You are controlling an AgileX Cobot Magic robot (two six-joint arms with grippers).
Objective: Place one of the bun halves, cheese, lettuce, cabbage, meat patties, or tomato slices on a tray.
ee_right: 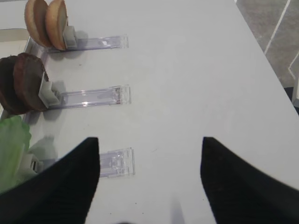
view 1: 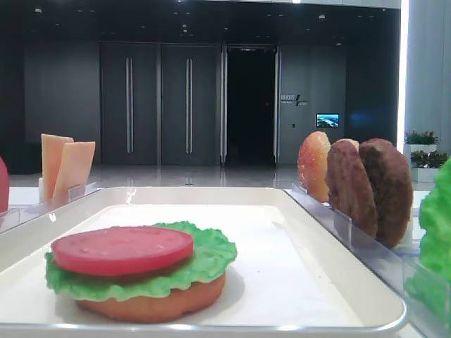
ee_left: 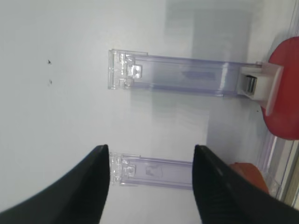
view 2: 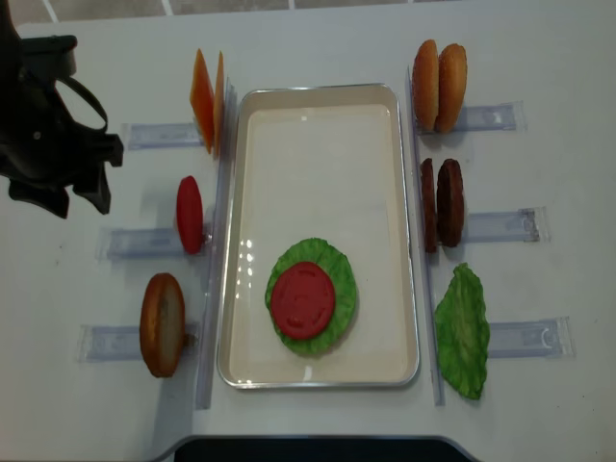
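On the white tray sits a stack: bun half at the bottom, green lettuce over it, and a red tomato slice on top. My left gripper hangs open and empty over the outer end of a clear rack. It is left of the tray, away from the stack. My right gripper is open over bare table beside the lettuce rack, with nothing between its fingers. It does not show in the overhead view.
Left of the tray, racks hold cheese, a tomato slice and a bun half. On the right stand two bun halves, two meat patties and a lettuce leaf.
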